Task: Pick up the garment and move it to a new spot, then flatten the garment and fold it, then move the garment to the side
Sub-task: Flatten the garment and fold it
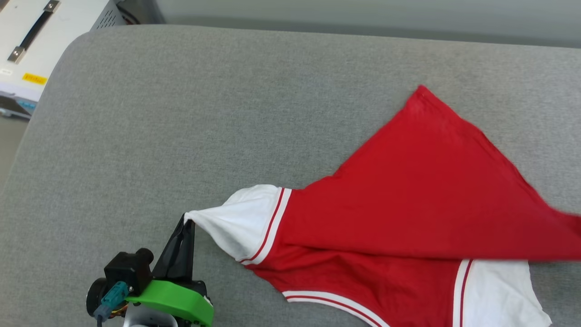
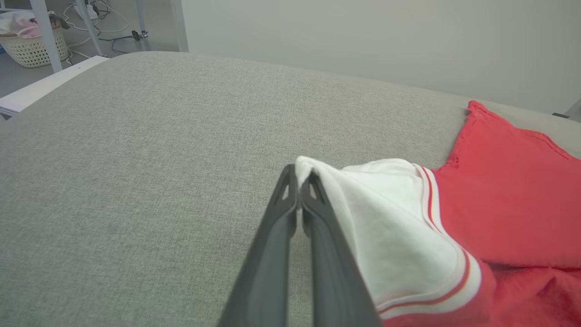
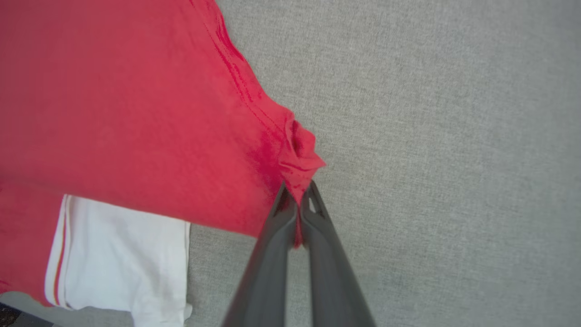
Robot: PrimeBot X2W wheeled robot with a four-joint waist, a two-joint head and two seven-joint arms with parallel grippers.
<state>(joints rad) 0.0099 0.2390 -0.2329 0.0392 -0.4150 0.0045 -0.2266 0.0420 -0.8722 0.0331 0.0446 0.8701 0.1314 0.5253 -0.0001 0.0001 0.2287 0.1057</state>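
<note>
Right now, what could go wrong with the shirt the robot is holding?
1. The left gripper pinches just the tip of the white sleeve, so it might slip out if pulled.
2. The right gripper holds only a small bunched corner of the red shirt; that could slip too.

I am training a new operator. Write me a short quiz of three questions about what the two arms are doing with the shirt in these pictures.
1. True or false: the left gripper is shut on a white sleeve of the garment.
2. What does the right gripper pinch? A) a white sleeve B) a red edge of the garment C) nothing, its jaws are open
3. Fill in: the garment lies on a ____ fabric surface.

Key: 1 true; 2 B; 3 grey.
</note>
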